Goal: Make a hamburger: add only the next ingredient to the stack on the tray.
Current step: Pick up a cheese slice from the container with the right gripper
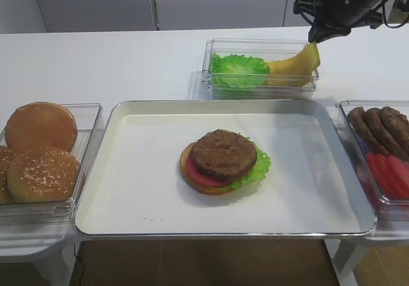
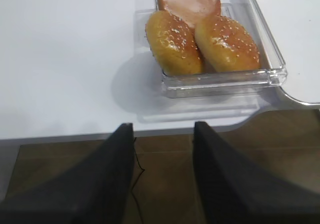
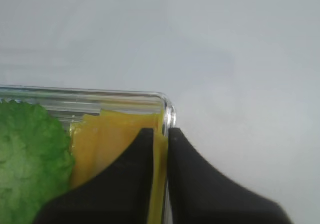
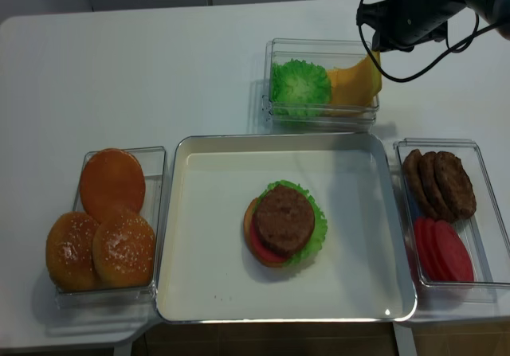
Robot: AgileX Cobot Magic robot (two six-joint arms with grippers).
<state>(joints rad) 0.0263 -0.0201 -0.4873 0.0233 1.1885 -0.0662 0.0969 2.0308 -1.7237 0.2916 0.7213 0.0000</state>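
The yellow cheese slice [image 1: 291, 65] lies in a clear bin behind the tray, and its right corner is pulled up. My right gripper [image 1: 314, 39] is shut on that raised edge. In the right wrist view the slice [image 3: 107, 139] runs thin between the two black fingers of the gripper [image 3: 161, 131], right at the bin's wall. The stack [image 1: 223, 161] of bun, lettuce, tomato and brown patty sits in the middle of the cream tray [image 1: 147, 171]. My left gripper [image 2: 162, 126] hangs open and empty past the table's front edge.
Green lettuce [image 1: 239, 68] shares the cheese bin. A clear bin of sesame buns [image 1: 38, 151] stands left of the tray. A bin with brown patties and red tomato slices [image 1: 383, 145] stands to the right. The buns [image 2: 205, 33] lie ahead of my left gripper.
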